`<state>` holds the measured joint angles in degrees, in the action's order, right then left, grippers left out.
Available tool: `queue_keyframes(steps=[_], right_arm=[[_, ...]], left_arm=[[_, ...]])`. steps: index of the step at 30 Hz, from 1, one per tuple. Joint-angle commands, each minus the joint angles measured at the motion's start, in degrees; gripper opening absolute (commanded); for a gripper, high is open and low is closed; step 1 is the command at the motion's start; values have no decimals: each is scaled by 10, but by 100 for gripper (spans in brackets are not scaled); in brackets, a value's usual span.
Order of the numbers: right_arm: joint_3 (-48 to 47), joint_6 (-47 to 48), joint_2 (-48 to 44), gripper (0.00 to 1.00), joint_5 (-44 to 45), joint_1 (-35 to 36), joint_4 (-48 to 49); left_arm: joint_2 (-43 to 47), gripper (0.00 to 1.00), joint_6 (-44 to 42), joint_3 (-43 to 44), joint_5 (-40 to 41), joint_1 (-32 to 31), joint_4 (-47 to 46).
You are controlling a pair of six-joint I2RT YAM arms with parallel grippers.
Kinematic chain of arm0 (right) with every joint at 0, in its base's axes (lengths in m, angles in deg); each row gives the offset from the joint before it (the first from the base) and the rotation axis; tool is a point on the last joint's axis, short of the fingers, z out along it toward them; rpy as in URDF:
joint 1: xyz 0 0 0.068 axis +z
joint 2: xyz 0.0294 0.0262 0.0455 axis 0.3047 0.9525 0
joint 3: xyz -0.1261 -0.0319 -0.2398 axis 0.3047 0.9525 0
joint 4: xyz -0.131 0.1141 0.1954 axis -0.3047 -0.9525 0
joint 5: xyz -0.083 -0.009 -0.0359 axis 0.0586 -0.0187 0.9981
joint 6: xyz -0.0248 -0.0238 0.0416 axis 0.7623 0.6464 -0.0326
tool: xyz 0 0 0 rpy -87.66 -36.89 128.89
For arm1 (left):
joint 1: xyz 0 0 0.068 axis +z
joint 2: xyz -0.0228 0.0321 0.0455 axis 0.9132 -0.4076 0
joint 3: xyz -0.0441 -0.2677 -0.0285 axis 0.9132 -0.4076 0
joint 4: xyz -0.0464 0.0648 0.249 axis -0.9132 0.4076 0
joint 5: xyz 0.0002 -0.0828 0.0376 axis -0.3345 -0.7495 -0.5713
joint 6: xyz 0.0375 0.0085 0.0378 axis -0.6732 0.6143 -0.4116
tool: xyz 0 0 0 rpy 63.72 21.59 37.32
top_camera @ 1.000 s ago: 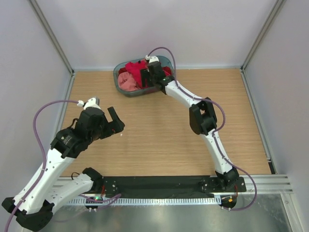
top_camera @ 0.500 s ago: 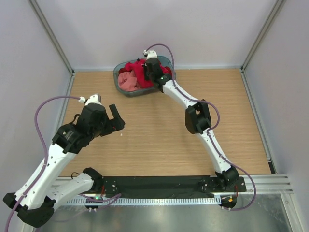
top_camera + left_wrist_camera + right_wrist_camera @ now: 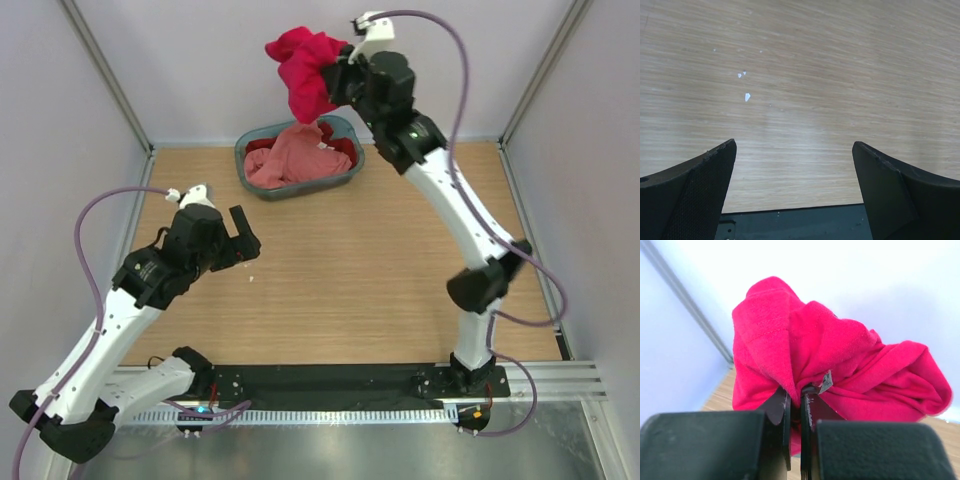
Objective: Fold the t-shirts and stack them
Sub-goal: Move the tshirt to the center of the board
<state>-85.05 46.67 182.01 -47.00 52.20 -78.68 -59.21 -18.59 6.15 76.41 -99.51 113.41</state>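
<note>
My right gripper (image 3: 335, 75) is raised high above the back of the table, shut on a bunched crimson t-shirt (image 3: 305, 72) that hangs over the basket. Seen from the right wrist, the crimson t-shirt (image 3: 835, 365) bulges around the pinched gripper (image 3: 795, 401). A salmon pink t-shirt (image 3: 290, 158) lies in the grey-blue basket (image 3: 246, 147), with a darker red t-shirt (image 3: 343, 148) showing at its right side. My left gripper (image 3: 240, 235) hovers open over the left of the table, nothing between its fingers; in its own view the gripper (image 3: 795, 165) frames bare wood and the black strip at the table's edge.
Grey walls with metal corner posts close the table in at back and sides. A black strip (image 3: 330, 380) and a metal rail run along the near edge by the arm bases. A few small white specks (image 3: 746, 95) lie on the wood below the left gripper.
My right gripper has closed on the crimson t-shirt in the basket and lifted it high above it. The left arm has shifted only slightly.
</note>
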Motion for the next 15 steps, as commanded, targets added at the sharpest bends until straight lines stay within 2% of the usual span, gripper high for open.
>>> queue_keyframes(steps=[1,3,5,6,7,8,10,11,14,15], right_arm=[[98,-16,-135,1,-18,23,-36],[167,-49,-214,1,-37,39,-67],[280,-80,-296,3,-64,56,-74],[321,-102,-324,9,-98,62,-66],[399,-111,-346,16,-103,69,-61],[433,-119,-364,26,-128,75,-61],[514,-150,-399,36,-154,84,-76],[536,-159,-404,49,-165,86,-85],[588,-177,-402,70,-196,85,-133],[594,-176,-397,73,-198,85,-165]], left_arm=[[-2,99,-28,44,24,3,-41],[-7,99,-36,66,25,3,-38],[-8,98,-34,81,30,3,-21],[-1,98,-28,86,32,3,-6],[5,98,-25,86,29,3,-4],[12,98,-22,83,21,3,-3],[28,98,-13,71,12,3,-1],[30,98,-11,67,8,3,0],[24,99,-1,65,-12,3,15],[19,100,2,64,-19,3,20]])
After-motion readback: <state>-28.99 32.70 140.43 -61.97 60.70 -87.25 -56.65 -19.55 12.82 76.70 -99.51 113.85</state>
